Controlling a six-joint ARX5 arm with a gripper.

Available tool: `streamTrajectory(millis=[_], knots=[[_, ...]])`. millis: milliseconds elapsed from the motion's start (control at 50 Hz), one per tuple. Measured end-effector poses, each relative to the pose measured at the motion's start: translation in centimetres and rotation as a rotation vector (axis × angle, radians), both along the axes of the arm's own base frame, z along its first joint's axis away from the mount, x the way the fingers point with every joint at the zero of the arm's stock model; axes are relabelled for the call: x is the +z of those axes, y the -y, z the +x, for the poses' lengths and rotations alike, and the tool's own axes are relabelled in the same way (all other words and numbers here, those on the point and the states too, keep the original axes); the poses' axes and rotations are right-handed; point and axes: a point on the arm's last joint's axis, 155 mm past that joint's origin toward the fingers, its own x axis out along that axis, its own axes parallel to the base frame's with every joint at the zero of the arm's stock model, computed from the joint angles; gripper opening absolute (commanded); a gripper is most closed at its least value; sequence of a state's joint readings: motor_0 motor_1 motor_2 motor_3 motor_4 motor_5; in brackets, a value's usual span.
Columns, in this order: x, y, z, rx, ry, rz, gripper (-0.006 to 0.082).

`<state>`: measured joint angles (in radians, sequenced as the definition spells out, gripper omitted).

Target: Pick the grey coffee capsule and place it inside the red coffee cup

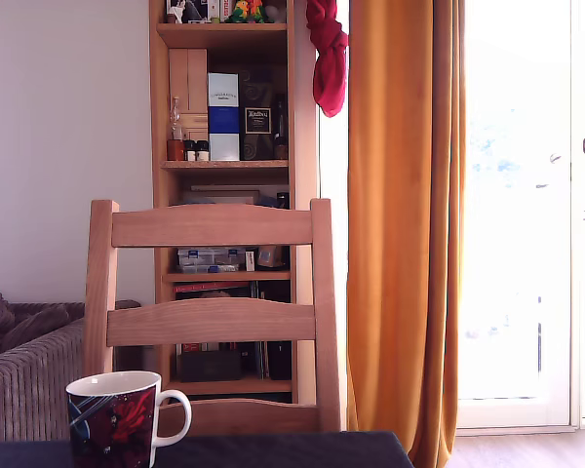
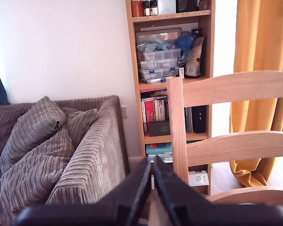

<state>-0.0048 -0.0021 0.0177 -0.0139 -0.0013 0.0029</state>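
The red coffee cup [image 1: 114,420], red and dark swirled outside with a white rim, white inside and a white loop handle, stands on the dark table [image 1: 302,450] at the lower part of the exterior view's left. No grey coffee capsule shows in either view. Only the wrist view holds my gripper [image 2: 152,164]: its two black fingers [image 2: 140,181] lie pressed together with nothing visible between them, raised and pointing out into the room at a sofa and a chair. The arm is out of the exterior view.
A wooden chair [image 1: 213,322] stands right behind the table. Behind it are a bookshelf [image 1: 224,195] and an orange curtain [image 1: 405,224]. A grey corduroy sofa [image 2: 80,160] with cushions sits at the exterior view's left.
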Motion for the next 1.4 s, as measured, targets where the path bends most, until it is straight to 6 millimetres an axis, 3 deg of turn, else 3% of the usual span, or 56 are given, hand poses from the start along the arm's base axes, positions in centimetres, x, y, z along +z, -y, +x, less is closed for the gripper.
streamTrajectory(millis=[160,240,380,520,800,1100,1400], knots=[[-2.1,2.2,-0.5,-0.144,-0.119,-0.203,-0.0019],[-2.6,4.4,-1.1,-0.262,-0.158,-0.238,-0.0019],[-3.6,6.4,-1.9,-0.367,-0.220,-0.279,-0.0019],[-5.0,7.3,-2.8,-0.402,-0.308,-0.310,-0.0019],[-3.0,8.6,-3.0,-0.453,-0.399,-0.357,-0.0019],[-5.5,10.4,-2.8,-0.501,-0.684,-0.364,-0.0019],[-7.0,11.8,-1.7,-0.567,-0.924,-0.216,-0.0019]])
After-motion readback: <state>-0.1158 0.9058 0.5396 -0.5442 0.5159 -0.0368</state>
